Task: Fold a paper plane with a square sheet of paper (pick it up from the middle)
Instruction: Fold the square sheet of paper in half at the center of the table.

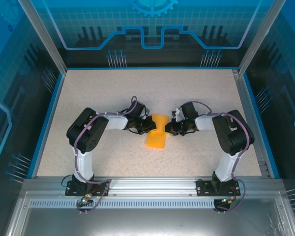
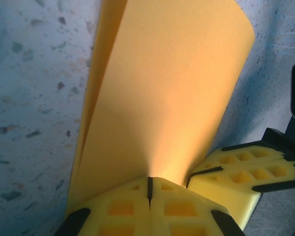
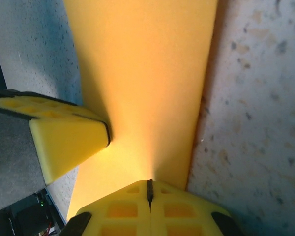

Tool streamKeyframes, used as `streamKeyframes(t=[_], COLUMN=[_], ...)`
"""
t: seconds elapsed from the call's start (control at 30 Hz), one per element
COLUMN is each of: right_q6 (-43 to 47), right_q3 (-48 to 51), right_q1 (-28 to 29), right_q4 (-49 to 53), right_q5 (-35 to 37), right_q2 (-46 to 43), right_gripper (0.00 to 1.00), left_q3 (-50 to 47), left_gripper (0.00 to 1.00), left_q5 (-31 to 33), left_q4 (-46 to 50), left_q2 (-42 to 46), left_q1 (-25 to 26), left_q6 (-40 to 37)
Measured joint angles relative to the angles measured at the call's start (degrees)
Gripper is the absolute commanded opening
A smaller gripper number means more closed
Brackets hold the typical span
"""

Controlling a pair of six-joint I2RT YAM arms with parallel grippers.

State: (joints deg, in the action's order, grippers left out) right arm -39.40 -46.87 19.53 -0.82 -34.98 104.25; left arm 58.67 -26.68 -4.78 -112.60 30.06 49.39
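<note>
Paper (image 1: 156,132), thin, smooth and orange, is sitting folded between my left tool (image 2: 149,183) and right tool (image 3: 149,185), the left clamping it tight and the right pressing along it.

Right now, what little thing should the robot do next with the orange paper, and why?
Probably lay the orange paper flat on the table and press its fold. The left gripper is shut on its middle and the right gripper is pressing along it. Its layers gape apart in the left wrist view, so the crease looks unfinished.
</note>
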Motion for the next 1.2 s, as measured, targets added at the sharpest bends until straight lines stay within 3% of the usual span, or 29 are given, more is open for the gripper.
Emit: streamKeyframes(t=[0.2, 0.77, 1.2], right_q6=[-0.9, -2.2, -3.8], right_q3=[1.6, 7.3, 10.7], right_q1=[1.6, 4.5, 7.6], right_q4=[-0.9, -4.7, -6.0], right_q5=[-1.1, -1.5, -1.5], right_q2=[-4.7, -3.5, -9.2], right_gripper=[0.02, 0.02, 0.03], left_q3=[0.0, 0.0, 0.0], left_gripper=[0.02, 0.02, 0.02], left_q5=[0.0, 0.0, 0.0], left_q4=[0.2, 0.6, 0.6], left_q2=[0.0, 0.2, 0.2], left_q1=[0.0, 0.0, 0.0], left_q6=[0.0, 0.0, 0.0])
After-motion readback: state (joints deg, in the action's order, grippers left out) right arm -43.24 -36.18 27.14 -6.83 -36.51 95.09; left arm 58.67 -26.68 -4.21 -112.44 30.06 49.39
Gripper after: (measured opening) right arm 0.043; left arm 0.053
